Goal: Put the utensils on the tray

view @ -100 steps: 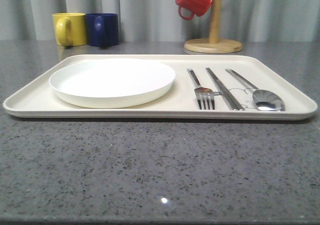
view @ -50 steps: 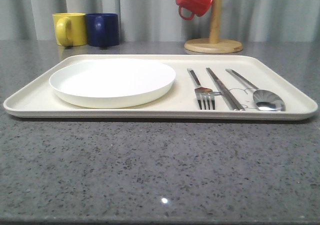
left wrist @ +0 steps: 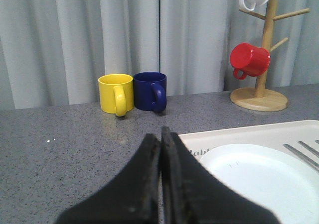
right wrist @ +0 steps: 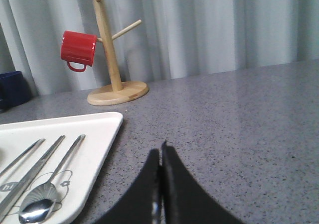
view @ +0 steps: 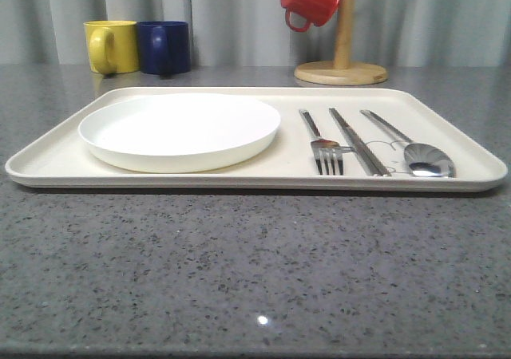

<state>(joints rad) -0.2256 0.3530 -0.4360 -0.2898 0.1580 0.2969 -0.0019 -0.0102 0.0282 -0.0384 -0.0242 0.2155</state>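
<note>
Front view has the grey speckled bench (view: 255, 271) taking up most of the shot, with the big cream tray (view: 48, 163) lying flat across the middle of it. On the left half of the tray sits the round white plate (view: 180, 129). On the right half the three utensils lie side by side, handles pointing away from the camera: fork (view: 323, 146) nearest the plate, knife (view: 358, 142) in the middle, spoon (view: 423, 156) furthest right. All three are fully inside the rim and none of them touches the plate. You can just make out a bit of the grey drawing on the tray between the knife and the spoon.

Behind the tray, off on the bench, there's a wooden mug stand (view: 342, 64) with a red mug (view: 310, 0) hanging on it. At the back left a yellow mug (view: 112, 46) and a blue mug (view: 164, 46) stand right next to each other, pretty much touching.

Left wrist view: the left tool (left wrist: 160, 134) has its fingers pressed together, nothing between them, hanging over the bench just off the tray's corner near the plate.

Right wrist view: the right tool (right wrist: 160, 152) is the same deal, fingers together with nothing held, over bare bench beside the tray's edge on the spoon's side.
</note>
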